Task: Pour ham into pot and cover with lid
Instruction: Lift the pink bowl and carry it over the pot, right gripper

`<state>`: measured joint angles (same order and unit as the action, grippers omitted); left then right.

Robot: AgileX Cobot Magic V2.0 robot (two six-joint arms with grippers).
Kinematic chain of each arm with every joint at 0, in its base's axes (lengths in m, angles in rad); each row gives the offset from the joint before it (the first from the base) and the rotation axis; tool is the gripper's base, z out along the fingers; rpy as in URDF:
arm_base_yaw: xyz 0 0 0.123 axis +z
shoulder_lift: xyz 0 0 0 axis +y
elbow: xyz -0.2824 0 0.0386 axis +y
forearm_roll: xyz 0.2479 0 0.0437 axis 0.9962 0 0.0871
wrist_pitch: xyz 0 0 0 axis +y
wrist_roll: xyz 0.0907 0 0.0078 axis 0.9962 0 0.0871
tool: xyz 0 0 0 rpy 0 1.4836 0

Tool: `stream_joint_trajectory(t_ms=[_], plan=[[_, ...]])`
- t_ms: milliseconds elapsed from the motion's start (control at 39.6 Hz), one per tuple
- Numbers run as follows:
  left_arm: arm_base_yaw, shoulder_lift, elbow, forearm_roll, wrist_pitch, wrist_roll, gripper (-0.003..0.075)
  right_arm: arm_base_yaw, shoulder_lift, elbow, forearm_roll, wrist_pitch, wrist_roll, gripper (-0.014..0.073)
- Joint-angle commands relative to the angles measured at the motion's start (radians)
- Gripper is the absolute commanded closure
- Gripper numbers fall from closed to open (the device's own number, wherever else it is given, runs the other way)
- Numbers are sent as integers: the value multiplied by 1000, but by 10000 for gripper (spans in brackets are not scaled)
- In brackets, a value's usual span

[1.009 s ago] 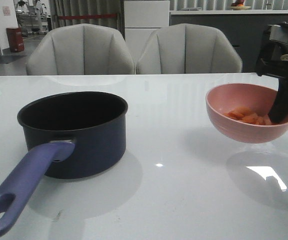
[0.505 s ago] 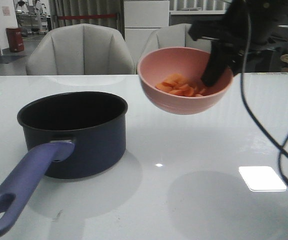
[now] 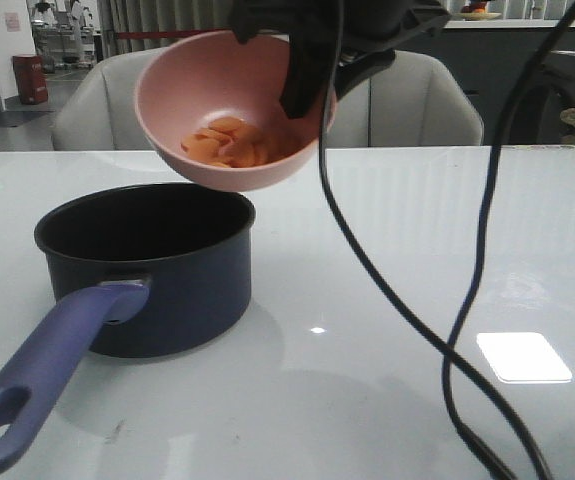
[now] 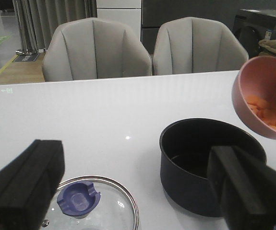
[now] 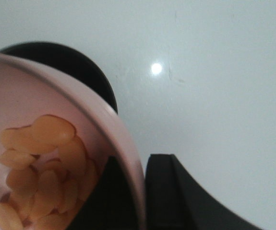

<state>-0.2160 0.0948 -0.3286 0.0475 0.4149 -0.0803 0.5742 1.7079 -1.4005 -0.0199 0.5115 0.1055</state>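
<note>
Front view: my right gripper (image 3: 302, 85) holds the salmon-pink bowl (image 3: 192, 90) in the air, its fingers pinching the bowl's rim, one inside the wall and one outside, as the right wrist view confirms. The bowl is tilted toward the camera and hangs above the far right rim of the pot (image 3: 182, 275). The ham (image 3: 225, 142), a heap of small flat orange-pink pieces, lies on the low side of the bowl's interior; none is seen in the pot. The pot, dark navy with a black interior, stands upright on the white tabletop (image 3: 417, 260), its long purple-blue handle (image 3: 52, 365) pointing toward the near left corner. Black cables (image 3: 467, 300) hang from my right arm across the right half of the scene.

Left wrist view: my left gripper (image 4: 133, 191) hovers with its fingers spread wide, holding nothing. Below it the glass lid (image 4: 106, 211) with its blue knob (image 4: 78, 200) rests flat on the tabletop, just beside the pot and apart from it.
</note>
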Motion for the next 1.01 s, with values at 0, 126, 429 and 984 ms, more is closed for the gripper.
stream_joint_trajectory(t_ms=[0, 126, 429, 984], plan=[[-9, 10, -25, 0, -85, -4, 73, 10, -55, -40, -16, -170, 8, 452], [-9, 10, -25, 0, -85, -4, 73, 15, -55, -33, -16, -264, 7, 452], [-9, 10, -25, 0, -85, -4, 73, 21, -55, 109, -29, -652, 6, 452], [-9, 10, -25, 0, -85, -4, 73, 22, 61, 214, -149, -1125, -98, 452]])
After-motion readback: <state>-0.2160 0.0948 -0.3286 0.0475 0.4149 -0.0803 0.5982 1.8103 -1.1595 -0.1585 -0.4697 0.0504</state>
